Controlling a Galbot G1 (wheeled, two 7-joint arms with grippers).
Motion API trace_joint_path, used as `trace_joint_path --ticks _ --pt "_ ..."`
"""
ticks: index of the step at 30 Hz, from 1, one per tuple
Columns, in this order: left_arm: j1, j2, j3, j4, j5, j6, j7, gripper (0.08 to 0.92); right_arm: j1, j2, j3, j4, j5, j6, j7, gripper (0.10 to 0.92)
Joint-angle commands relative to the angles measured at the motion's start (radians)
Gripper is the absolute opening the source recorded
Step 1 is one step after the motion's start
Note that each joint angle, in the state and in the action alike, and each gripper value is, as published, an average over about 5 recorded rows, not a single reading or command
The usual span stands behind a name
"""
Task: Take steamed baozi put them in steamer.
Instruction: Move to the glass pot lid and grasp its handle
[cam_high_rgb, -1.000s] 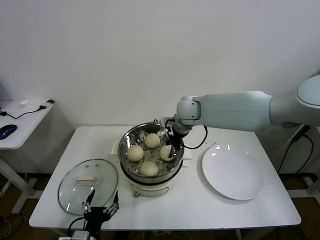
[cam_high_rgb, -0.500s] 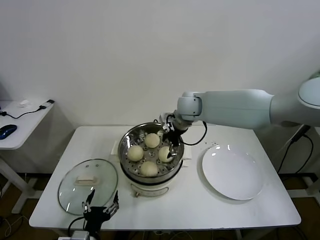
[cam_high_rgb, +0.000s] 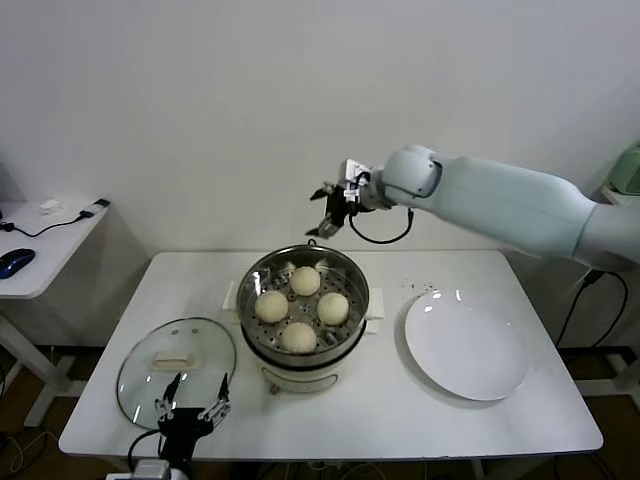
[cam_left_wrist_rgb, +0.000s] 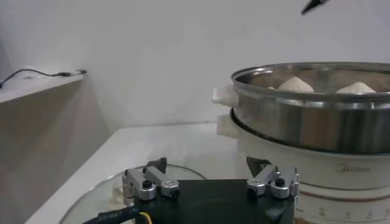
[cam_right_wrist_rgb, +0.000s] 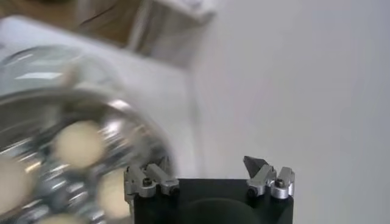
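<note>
Several cream-white baozi lie in the shiny steel steamer on its cream pot base at the table's middle. My right gripper hangs open and empty in the air above the steamer's back rim, clear of it. Its wrist view shows the open gripper over the blurred basket and a baozi. The left gripper stands open and empty at the table's front edge, by the glass lid. Its own view shows the gripper low before the steamer, with baozi tops above the rim.
A round glass lid with a cream handle lies flat left of the pot. An empty white plate sits to the right. A side table with a mouse stands farther left. A white wall runs behind.
My right gripper has opened, leaving a baozi on the steamer's right side, and has risen up and back out of the basket. The left gripper has barely shifted.
</note>
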Motion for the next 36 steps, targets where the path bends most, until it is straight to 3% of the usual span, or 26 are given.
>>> trace_joint_path --ticks 1,9,18,31,36 --pt "-0.001 0.007 -0.004 -0.004 -0.008 -0.014 -0.004 0.823 -0.468 -0.256 0.635 0.148 -0.090 0.046 0.412 0.823" --pt "-0.030 0.020 -0.031 -0.021 -0.006 0.013 -0.004 0.823 -1.017 -0.345 1.101 0.296 -0.237 0.221 0.477 0.823" --pt "-0.047 0.039 -0.055 -0.006 0.042 -0.030 0.009 0.823 -1.574 -0.160 1.568 0.359 -0.363 0.374 0.451 0.823" --pt "-0.050 0.033 -0.082 0.061 0.253 -0.196 -0.063 0.823 -1.915 0.101 1.734 0.347 -0.418 0.524 0.334 0.823" --pt "-0.059 0.042 -0.093 0.114 0.405 -0.270 -0.169 0.823 -1.988 0.137 1.719 0.330 -0.424 0.557 0.329 0.823"
